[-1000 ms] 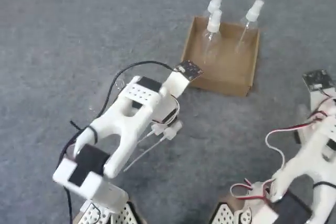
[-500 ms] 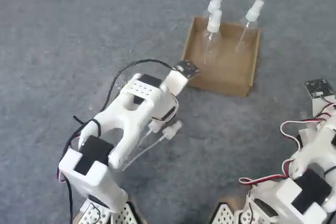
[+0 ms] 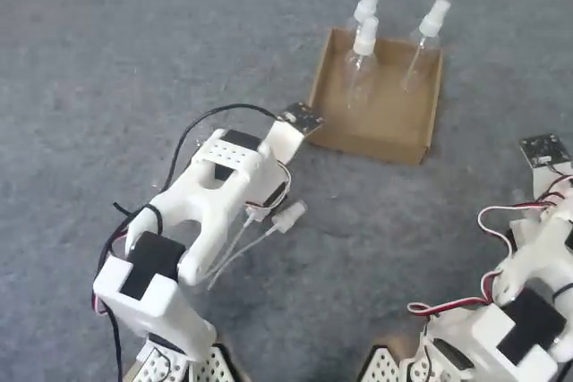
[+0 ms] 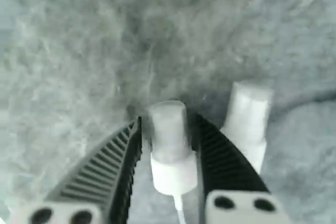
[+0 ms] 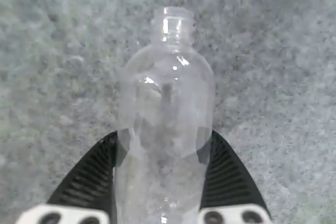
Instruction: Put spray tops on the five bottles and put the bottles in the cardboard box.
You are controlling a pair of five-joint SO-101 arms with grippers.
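Spray top (image 4: 169,145) is sitting pinched between the left fingers (image 4: 118,156), near the middle of the bench (image 3: 107,87), with a second top (image 4: 247,119) lying just beside it. Right fingers (image 5: 226,177) are gripping an uncapped bottle (image 5: 165,114) by its body, toward the near right corner. Capping looks to be the step in hand, with a fourth bottle getting its top. Next, the held top is needing lining up over that open mouth, so both arms are having to meet. Box (image 3: 372,145), by the far edge right of centre, is holding three capped bottles (image 3: 363,55) upright.
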